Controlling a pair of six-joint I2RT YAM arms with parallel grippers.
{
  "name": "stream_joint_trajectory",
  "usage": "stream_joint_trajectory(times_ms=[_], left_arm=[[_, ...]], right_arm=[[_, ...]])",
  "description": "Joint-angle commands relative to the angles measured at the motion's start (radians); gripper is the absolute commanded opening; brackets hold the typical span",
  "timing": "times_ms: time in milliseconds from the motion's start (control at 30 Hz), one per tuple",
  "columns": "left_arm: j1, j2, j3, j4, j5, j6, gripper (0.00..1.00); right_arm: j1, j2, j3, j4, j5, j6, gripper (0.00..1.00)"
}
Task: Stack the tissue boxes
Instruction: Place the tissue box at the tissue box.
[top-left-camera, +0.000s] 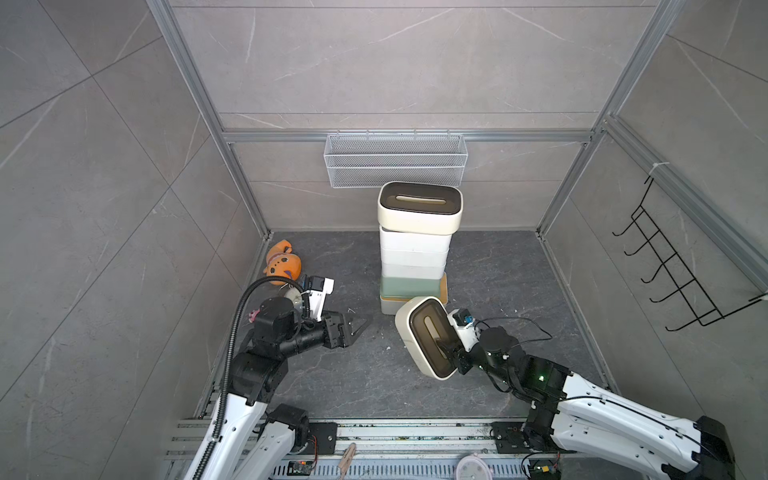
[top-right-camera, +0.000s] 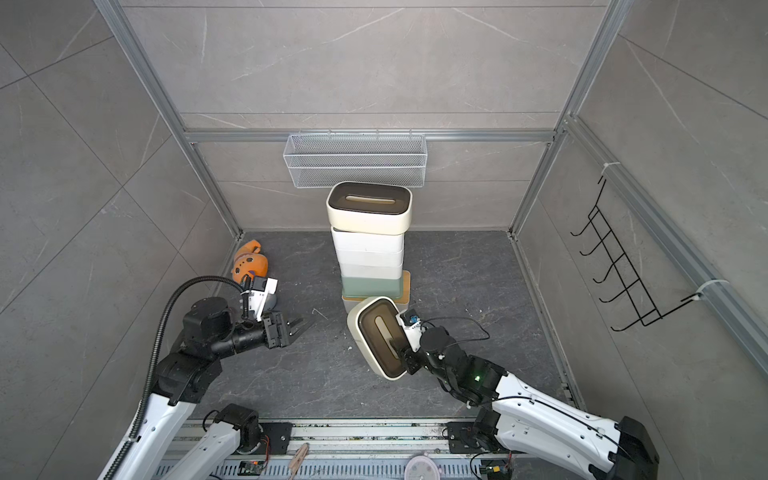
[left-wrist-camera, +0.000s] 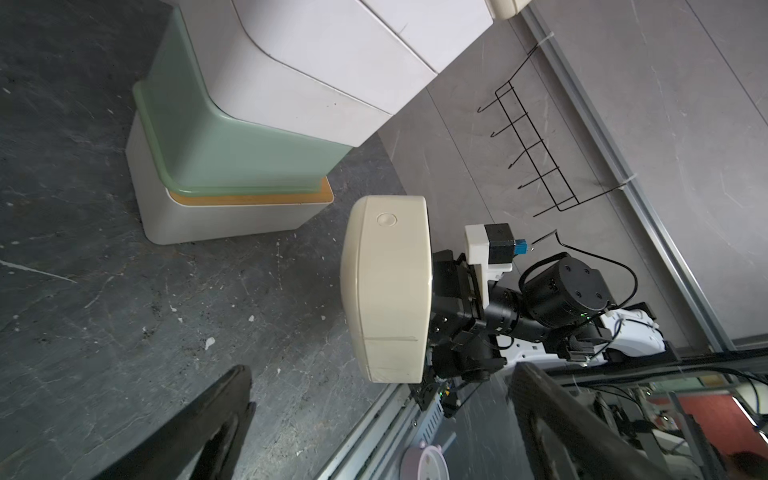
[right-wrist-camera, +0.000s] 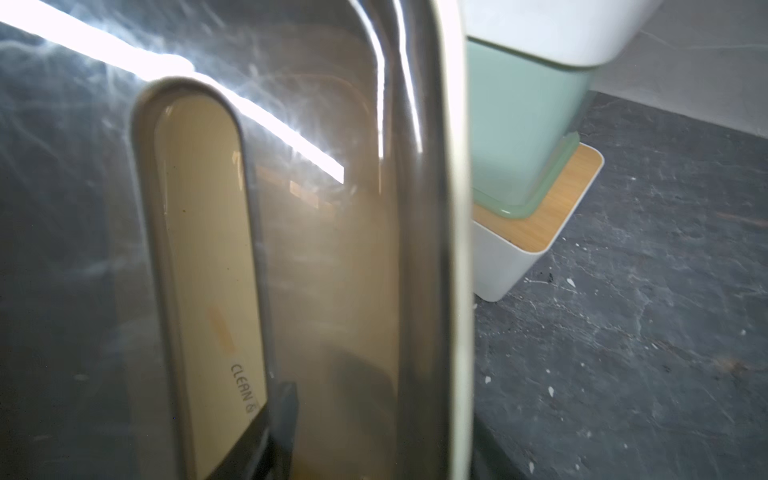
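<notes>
At the back, six boxes (top-left-camera: 415, 249) stand stacked; the right claw (top-left-camera: 446, 352) pinches the seventh box (top-left-camera: 417, 328), left claw (top-left-camera: 359, 330) spread empty.

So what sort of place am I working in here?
Most likely a mock bathroom or utility corner built as a robot test cell: grey tile-look wall panels set in aluminium framing, a white wire basket hung on the back wall, and a black hook rack on the side wall.

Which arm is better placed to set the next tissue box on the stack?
Right. The right tool holds a cream tissue box, tilted, just in front of the stack; the left tool is open and empty, off to the side.
</notes>
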Motion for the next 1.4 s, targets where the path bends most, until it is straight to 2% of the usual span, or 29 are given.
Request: stream_joint_trajectory(times_ms=[0, 233, 467, 667, 1167, 1367], left_arm=[[-0.012, 0.084, 0.031, -0.078, 0.086, 0.043, 1.0], [-0.167, 0.209, 0.103, -0.086, -0.005, 0.064, 1.0], [-0.272, 0.325, 0.17, -0.114, -0.05, 0.087, 1.0], [-0.281, 0.361, 0.202, -0.128, -0.025, 0.11, 0.97], [-0.281, 0.399, 0.225, -0.173, -0.014, 0.044, 0.67], [-0.281, 0.371, 0.198, -0.159, -0.015, 0.016, 0.65]], right_arm=[[0.02, 0.032, 0.063, 0.112, 0.022, -0.063, 0.49], [0.031, 0.083, 0.095, 0.11, -0.017, -0.098, 0.49], [0.037, 0.102, 0.112, 0.11, -0.031, -0.108, 0.49], [0.044, 0.111, 0.109, 0.115, -0.044, -0.108, 0.49], [0.072, 0.142, 0.142, 0.069, -0.032, -0.128, 0.49], [0.082, 0.148, 0.153, 0.053, -0.028, -0.129, 0.49]])
